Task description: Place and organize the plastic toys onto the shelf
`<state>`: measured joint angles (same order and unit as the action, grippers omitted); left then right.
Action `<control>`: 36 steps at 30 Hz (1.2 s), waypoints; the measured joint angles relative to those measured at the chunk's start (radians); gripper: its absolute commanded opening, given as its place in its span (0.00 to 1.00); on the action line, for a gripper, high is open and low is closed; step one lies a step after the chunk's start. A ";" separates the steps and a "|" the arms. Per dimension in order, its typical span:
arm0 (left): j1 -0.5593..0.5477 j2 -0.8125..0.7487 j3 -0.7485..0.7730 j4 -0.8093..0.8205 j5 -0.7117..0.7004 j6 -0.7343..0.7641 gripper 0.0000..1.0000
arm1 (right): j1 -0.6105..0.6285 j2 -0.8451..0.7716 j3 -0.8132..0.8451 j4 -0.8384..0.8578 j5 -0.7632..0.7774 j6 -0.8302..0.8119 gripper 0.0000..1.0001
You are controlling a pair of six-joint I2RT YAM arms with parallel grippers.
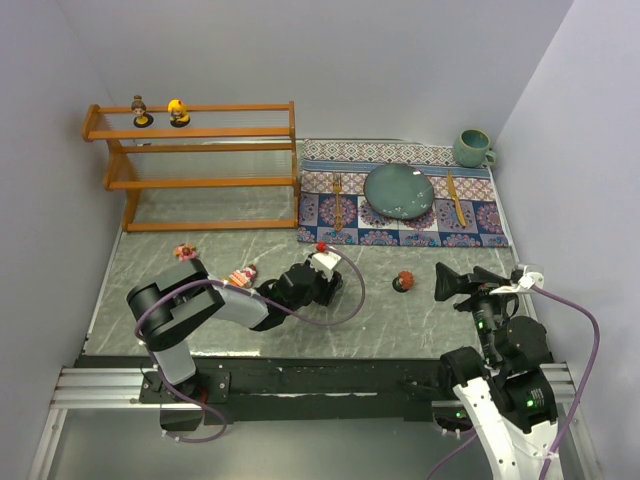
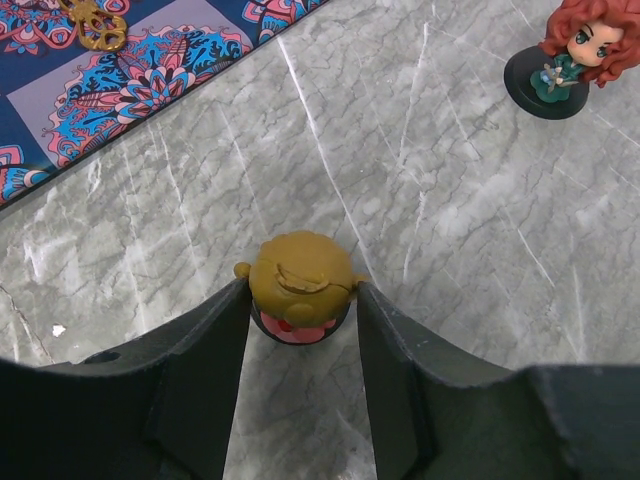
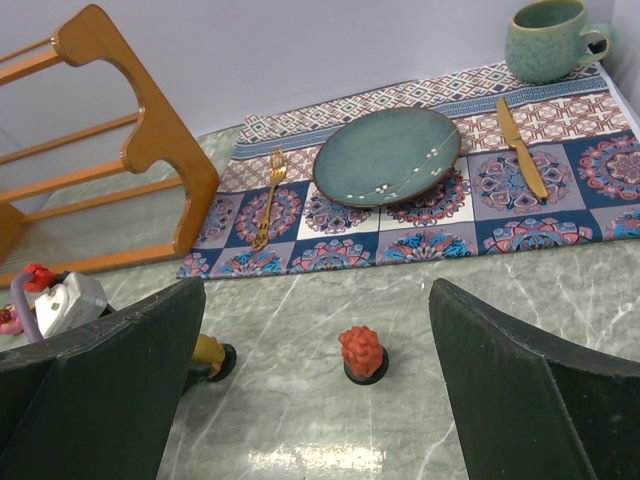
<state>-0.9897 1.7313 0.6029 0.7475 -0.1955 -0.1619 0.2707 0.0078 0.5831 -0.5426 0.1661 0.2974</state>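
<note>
Left claw (image 2: 300,289) grips one blond doll (image 2: 298,272); right claw (image 3: 318,300) gapes empty; two dolls (image 1: 142,111) (image 1: 179,112) top one shelf (image 1: 215,132).

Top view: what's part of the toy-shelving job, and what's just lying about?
Job: shelf; dark-haired doll and yellow toy on its top tier; yellow-headed toy between left jaws; red-haired doll; pink toy; pink-yellow toy.
Lying about: placemat, plate, fork, knife, mug.

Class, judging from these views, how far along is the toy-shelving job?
Done: a dark-haired doll and a yellow toy stand on the top tier of the shelf. In hand: the left gripper clasps a yellow-haired figurine. Left: the red-haired doll and two pinkish toys sit on the table; the right gripper is open.
</note>
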 measured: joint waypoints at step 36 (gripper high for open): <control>0.000 -0.375 0.111 -0.357 -0.105 -0.093 0.36 | 0.000 0.000 0.000 0.000 -0.003 0.000 1.00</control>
<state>-0.9897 1.3563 0.7143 0.3908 -0.3000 -0.2554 0.2707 0.0078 0.5831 -0.5423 0.1635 0.2970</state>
